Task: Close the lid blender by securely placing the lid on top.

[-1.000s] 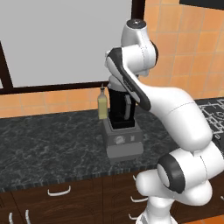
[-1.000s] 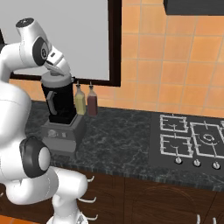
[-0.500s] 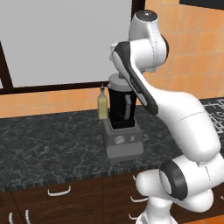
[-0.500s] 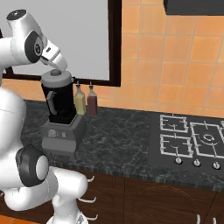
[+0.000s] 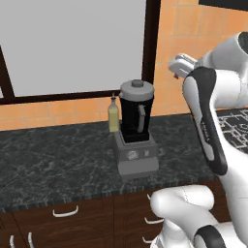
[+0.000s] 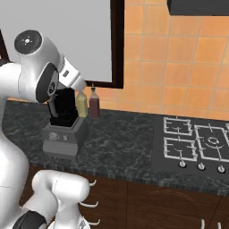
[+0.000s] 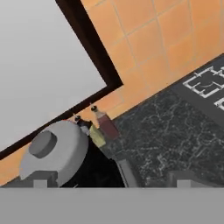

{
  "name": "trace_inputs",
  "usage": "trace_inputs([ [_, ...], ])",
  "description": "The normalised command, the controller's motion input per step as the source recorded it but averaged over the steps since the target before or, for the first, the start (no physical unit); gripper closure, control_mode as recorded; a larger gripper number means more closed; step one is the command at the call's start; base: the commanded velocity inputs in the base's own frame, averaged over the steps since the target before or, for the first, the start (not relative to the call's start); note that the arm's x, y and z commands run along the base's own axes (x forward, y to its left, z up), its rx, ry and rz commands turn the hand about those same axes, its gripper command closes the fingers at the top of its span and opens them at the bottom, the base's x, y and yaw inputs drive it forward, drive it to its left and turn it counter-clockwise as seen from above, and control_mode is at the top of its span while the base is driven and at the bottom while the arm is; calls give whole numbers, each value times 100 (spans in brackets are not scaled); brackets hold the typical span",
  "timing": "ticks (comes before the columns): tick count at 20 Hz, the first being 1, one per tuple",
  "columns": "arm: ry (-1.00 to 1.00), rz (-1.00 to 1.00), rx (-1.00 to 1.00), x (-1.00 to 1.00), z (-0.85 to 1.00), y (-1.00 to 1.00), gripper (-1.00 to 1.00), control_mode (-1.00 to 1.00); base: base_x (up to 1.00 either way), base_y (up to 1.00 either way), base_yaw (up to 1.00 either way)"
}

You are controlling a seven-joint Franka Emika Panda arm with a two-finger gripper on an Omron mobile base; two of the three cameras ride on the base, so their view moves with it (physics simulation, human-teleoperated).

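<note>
White hand (image 5: 180,66) pulled up and away, lid seated

Its grip cannot be told; it has left the lid (image 5: 137,90), which now sits level on the blender (image 5: 135,131) jar on the dark worktop (image 5: 53,160), beside a yellowish bottle (image 5: 113,117). Closing looks done.

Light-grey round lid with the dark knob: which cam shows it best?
The left base view: the light-grey round lid sits unobstructed atop the black blender jar. The hand view shows it from above, cropped low. In the right base view the arm covers it.
</note>
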Motion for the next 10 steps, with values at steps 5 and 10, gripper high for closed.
trace_inputs([
  [5,-34,2,21,-100,64,-76,-100,-100,0,0,0],
  [10,-51,1,26,-100,97,-53,-100,-100,0,0,0],
])
